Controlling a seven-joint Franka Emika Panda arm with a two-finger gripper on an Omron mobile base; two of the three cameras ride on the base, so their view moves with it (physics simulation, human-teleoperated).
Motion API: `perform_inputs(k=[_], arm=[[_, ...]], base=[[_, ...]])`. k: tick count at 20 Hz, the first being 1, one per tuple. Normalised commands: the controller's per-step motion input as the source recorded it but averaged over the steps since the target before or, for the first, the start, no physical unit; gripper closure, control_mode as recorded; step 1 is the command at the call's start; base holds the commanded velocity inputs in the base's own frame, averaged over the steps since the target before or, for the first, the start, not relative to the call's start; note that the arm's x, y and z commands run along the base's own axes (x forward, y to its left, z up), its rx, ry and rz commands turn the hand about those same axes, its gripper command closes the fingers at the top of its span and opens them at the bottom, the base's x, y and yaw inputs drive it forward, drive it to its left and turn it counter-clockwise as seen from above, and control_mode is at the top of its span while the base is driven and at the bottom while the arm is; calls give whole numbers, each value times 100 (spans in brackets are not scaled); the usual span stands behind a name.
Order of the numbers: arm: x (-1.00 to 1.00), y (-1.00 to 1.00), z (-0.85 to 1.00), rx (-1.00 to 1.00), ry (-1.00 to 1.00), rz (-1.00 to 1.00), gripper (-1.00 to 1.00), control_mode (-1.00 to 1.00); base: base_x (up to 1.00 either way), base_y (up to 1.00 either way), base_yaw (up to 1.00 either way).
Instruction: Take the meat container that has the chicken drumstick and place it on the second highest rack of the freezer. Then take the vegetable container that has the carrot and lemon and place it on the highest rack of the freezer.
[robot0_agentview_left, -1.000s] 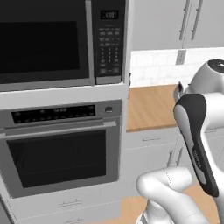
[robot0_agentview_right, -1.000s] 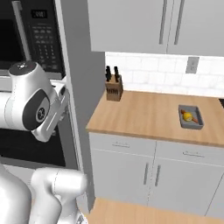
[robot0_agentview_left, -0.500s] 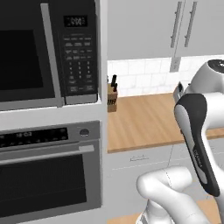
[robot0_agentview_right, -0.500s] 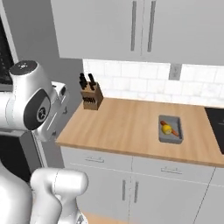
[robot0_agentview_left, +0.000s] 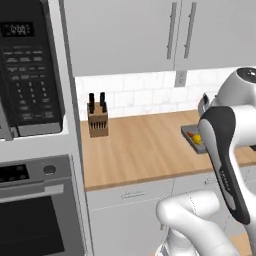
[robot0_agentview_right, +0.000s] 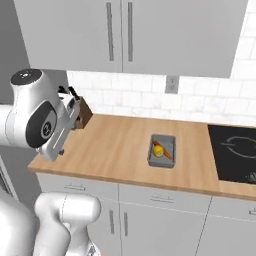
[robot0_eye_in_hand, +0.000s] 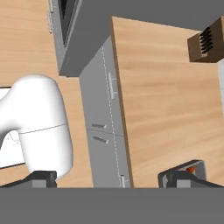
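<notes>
From where I sit, the vegetable container (robot0_agentview_right: 162, 150) rests flat on the wooden bench (robot0_agentview_right: 115, 150), roughly mid-depth, well clear of the front edge and apart from the back wall. Inside it I see the lemon (robot0_agentview_right: 158, 149) toward the left and the carrot (robot0_agentview_right: 166, 152) lying just beside it. In the left base view the same container (robot0_agentview_left: 192, 137) is partly hidden behind my arm's elbow, with the lemon (robot0_agentview_left: 197, 139) just peeking out. To the container's right there is a strip of bare wood, then the black cooktop (robot0_agentview_right: 233, 153) set into the bench. To its left the wood runs open all the way to the knife block (robot0_agentview_right: 81, 112), which stands near the tiled back wall at the bench's left end, next to the tall oven column with the microwave (robot0_agentview_left: 27, 75). Wall cabinets (robot0_agentview_right: 120, 35) hang above, leaving a clear band between their undersides and the bench top. In the hand view the gripper (robot0_eye_in_hand: 111, 179) looks straight down past the bench's front edge, the jaws spread wide and holding nothing, one tip over the floor side, the other near the container's corner (robot0_eye_in_hand: 192, 168).
</notes>
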Motion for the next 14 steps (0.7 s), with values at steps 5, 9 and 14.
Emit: perform_inputs(k=[5,9,14], arm=[[0,0,0,0,0,0,-100,100],[0,0,0,0,0,0,-100,100],[0,0,0,0,0,0,-100,100]], base=[[48,-37,-2],[51,-6,-1],[49,-11,-1]])
